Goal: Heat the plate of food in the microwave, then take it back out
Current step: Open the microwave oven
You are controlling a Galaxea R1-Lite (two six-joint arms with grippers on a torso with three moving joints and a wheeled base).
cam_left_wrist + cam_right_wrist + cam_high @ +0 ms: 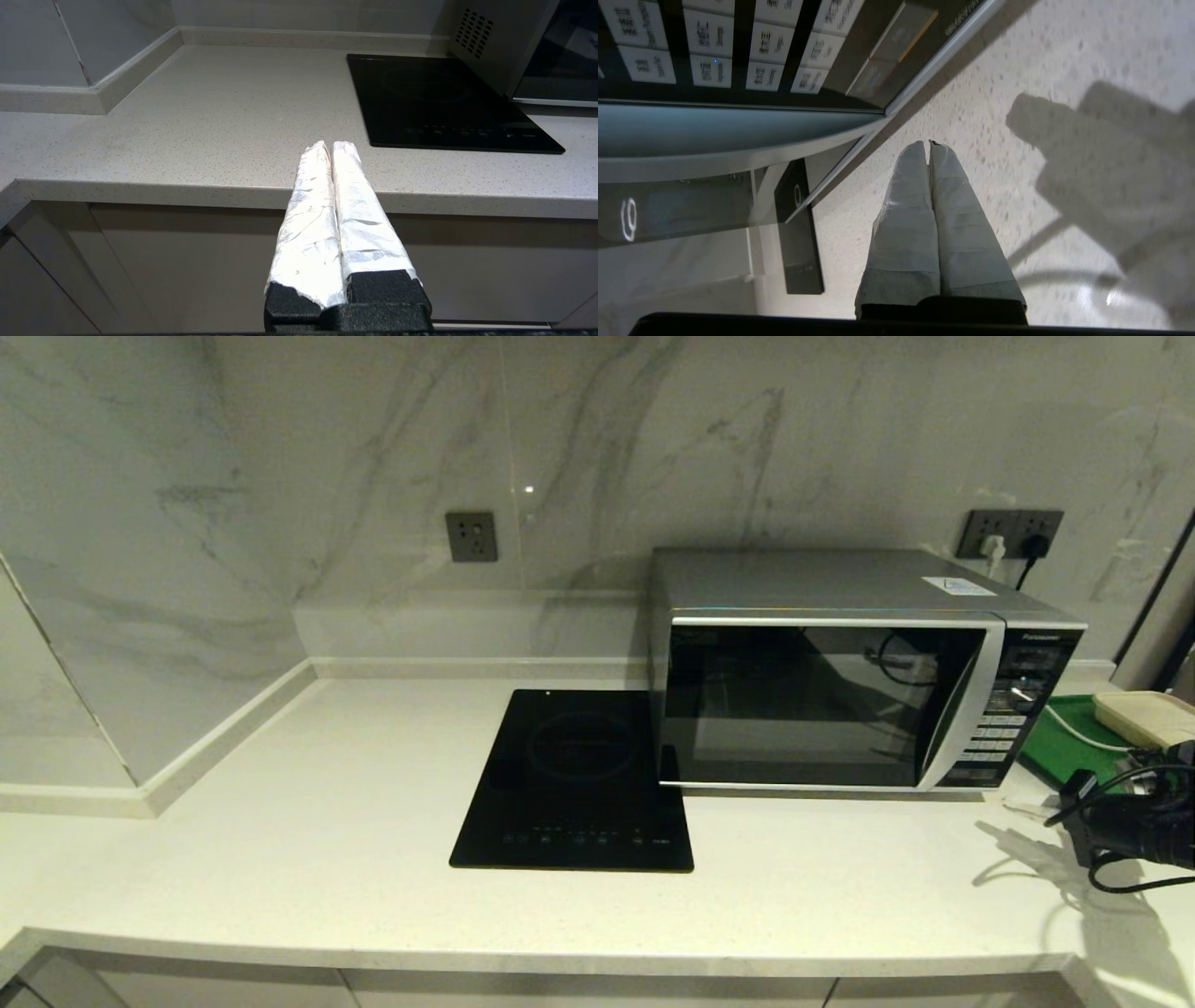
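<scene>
While door closed, microwave (840, 700) untouched.

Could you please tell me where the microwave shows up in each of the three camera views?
Head view: microwave, right of centre, door shut.
Left wrist view: its vented side and door edge, upper right corner.
Right wrist view: its button panel, close up.
Shared landmark: black induction hob, beside it.

Black induction hob (574, 782) flat on pale speckled countertop (280, 821). Green tray (1074, 747) at right carries cream block (1146, 717). Grey wall sockets (470, 536), marble backsplash (280, 476)
</scene>
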